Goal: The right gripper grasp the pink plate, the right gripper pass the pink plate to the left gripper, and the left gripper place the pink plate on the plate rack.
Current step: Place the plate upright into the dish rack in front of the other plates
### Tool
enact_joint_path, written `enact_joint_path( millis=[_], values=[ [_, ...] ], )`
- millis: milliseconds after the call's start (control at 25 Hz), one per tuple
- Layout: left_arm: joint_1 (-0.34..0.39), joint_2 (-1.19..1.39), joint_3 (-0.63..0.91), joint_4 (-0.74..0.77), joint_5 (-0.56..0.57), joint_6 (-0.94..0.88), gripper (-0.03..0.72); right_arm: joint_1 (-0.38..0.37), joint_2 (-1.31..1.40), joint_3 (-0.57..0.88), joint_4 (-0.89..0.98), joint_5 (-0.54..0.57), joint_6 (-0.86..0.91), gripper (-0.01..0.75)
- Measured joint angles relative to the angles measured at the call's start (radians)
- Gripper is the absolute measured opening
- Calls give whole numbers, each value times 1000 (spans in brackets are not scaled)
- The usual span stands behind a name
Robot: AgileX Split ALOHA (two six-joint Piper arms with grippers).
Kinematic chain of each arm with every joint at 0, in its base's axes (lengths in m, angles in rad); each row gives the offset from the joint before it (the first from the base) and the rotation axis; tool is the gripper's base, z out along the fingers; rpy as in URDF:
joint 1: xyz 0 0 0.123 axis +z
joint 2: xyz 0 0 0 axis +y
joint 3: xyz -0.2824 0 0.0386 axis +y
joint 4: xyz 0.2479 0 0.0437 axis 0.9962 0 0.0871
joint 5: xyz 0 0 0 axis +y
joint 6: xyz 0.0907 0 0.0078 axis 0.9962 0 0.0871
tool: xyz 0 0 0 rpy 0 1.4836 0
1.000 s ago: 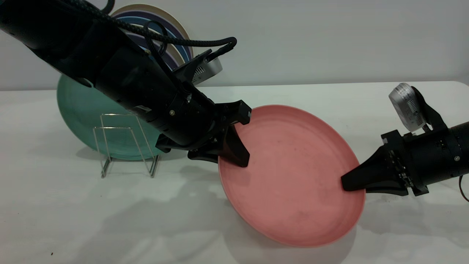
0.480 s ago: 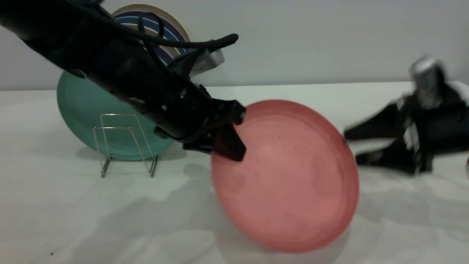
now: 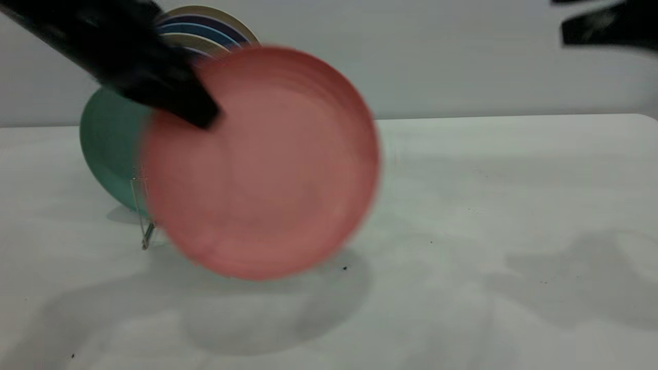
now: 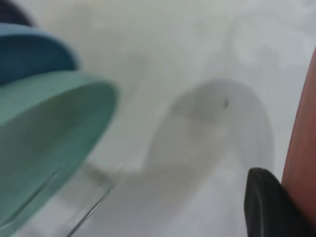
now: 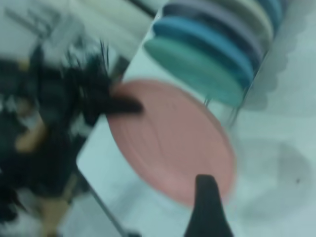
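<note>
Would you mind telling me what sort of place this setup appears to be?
Probably a robotics test bench rather than a kitchen: a bare white table against a blank wall, a wire plate rack holding coloured plates, and the left tool carrying a pink plate.

Rack front: blocked by pink plate (image 3: 262,164) held in left gripper (image 3: 203,115).
Table's right half (image 3: 514,205): open.

Matt salmon finish on the pink plate (image 3: 267,169), no glare, faint rings across its smooth face. The left tool (image 3: 198,110) clamped on its rim looks dull black plastic. Just behind the tool, a teal-green plate (image 3: 105,144) with the same chalky matt look. Below it, thin shiny silver wire of the plate rack (image 3: 146,234). The counter (image 3: 488,205) is pale, smooth, lightly speckled.
</note>
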Motion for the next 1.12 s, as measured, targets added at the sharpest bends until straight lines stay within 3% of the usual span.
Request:
enact_joint_path(
  millis=[200, 360, 600, 840, 1120],
  values=[
    [139, -188, 0, 132, 78, 71, 79, 0, -229, 4, -301, 19, 241, 560],
    [193, -283, 2, 229, 74, 252, 79, 0, -411, 69, -496, 31, 414, 559],
    [201, -296, 2, 261, -29, 624, 79, 0, -714, 264, -568, 47, 522, 558],
    [201, -226, 2, 160, -106, 918, 79, 0, -1028, 406, -729, 39, 699, 555],
    [190, -126, -19, 57, -154, 1020, 79, 0, -1286, 419, -924, 36, 877, 554]
  ],
)
